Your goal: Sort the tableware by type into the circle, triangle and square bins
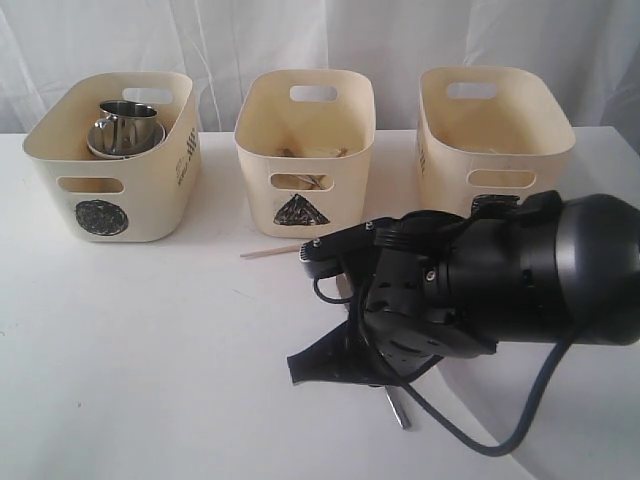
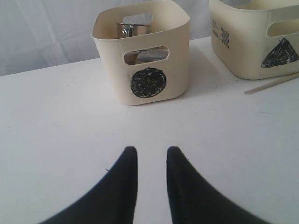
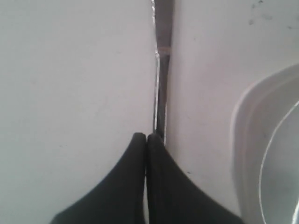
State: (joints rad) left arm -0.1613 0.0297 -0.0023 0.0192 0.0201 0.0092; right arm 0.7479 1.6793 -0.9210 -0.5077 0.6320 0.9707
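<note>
Right wrist view: right claw [image 3: 147, 137] has its two black fingers pressed tip to tip, no gap showing. A slim steel utensil [image 3: 161, 93] lies on the white worktop [image 3: 70, 93] and runs from just beside the fingertips up to the top edge of the frame. It is seen edge-on, so its kind cannot be told, nor whether it is actually pinched. Rim of the white tub [image 3: 240, 140] curves in at the right edge, near the utensil but apart from it.

Left wrist view: left claw [image 2: 150, 156] hovers well above bare worktop, fingers narrowly parted, nothing between them. Circle bin [image 2: 177, 70] sits at upper centre with a steel mug [image 2: 133, 29] showing above its rim. Triangle bin [image 2: 243, 42] is at upper right. One wooden chopstick [image 2: 271, 84] lies loose on the worktop just in front of it.

Exterior view:
- Three cream bins in a row along the top of the frame, with gaps between them.
- Circle bin at left: the mug stands inside, a wider steel rim [image 1: 105, 150] showing beneath it.
- Triangle bin in the middle: more wooden sticks [image 1: 315, 153] visible inside.
- Square bin [image 1: 450, 160] at right: its mark is mostly covered by the right arm [image 1: 520, 280], which fills the lower right of the frame.
- The utensil's grey end pokes out under that arm at lower centre.
</note>
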